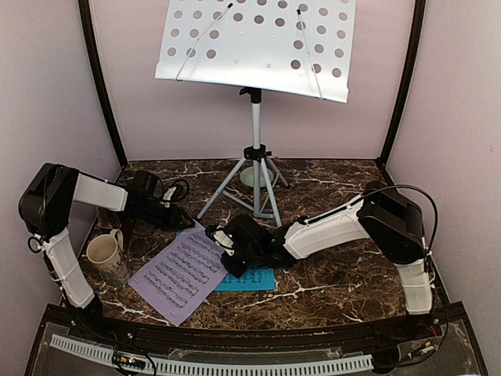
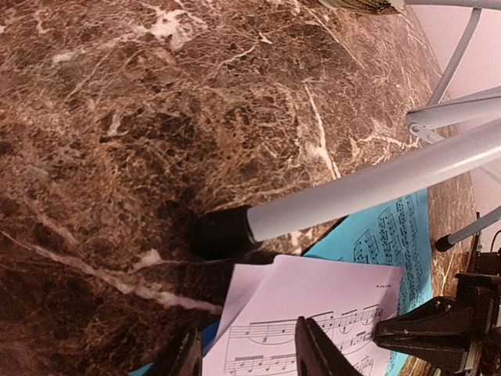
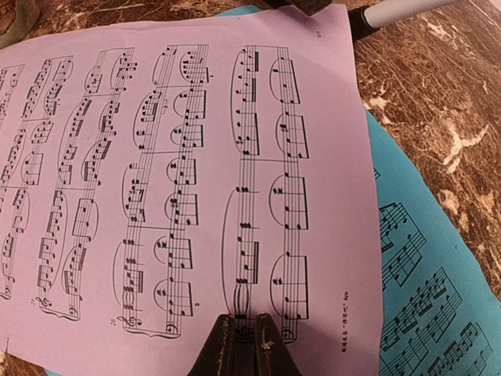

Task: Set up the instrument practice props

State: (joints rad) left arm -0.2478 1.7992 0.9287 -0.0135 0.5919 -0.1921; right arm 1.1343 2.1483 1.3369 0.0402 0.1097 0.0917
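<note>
Lilac sheet music point(image 1: 178, 270), lying over the blue sheet point(image 1: 254, 280) near the music stand point(image 1: 255, 133) feet, is touched on its printed face by the closed right gripper point(image 3: 244, 323), with the left gripper point(image 2: 246, 346) half-open at its far corner; a hard press could slip or tear the paper.

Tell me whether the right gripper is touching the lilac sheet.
Touching. The right wrist view shows the right gripper closed and resting on the lilac sheet, in from its edge.

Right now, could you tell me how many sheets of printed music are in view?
2. The lilac sheet lies left of centre on the table; the blue sheet lies partly under its right side. More could hide beneath.
</note>
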